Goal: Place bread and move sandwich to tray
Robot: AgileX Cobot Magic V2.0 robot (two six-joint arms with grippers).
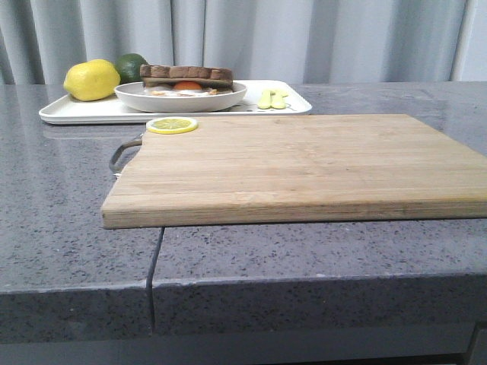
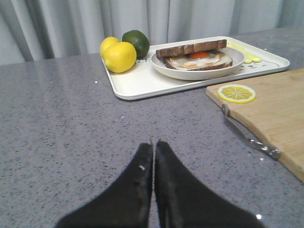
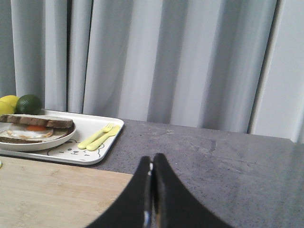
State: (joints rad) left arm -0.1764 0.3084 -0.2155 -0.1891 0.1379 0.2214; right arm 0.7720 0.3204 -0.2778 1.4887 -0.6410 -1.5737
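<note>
A: Checking the front view: sandwich [image 1: 186, 79] found on the plate [image 1: 179, 97], plate already on the tray [image 1: 84, 112] at the far left, top bread [image 1: 186, 73] seated over the egg. Long axis of the stack lay across the view. No gripper visible.

B: Left wrist view?

A: Left gripper [image 2: 153, 148] seen with fingers pressed together, empty, low over the counter [image 2: 57, 123]. Sandwich [image 2: 195, 56] lay ahead and toward the cutting board [image 2: 275, 109], well apart.

B: Right wrist view?

A: Right gripper [image 3: 152, 164] likewise closed, empty, held high, short of the board's far edge. Sandwich [image 3: 35, 129] lay well off toward the tray's other end. Judged: left arm nearer; task apparently complete.
</note>
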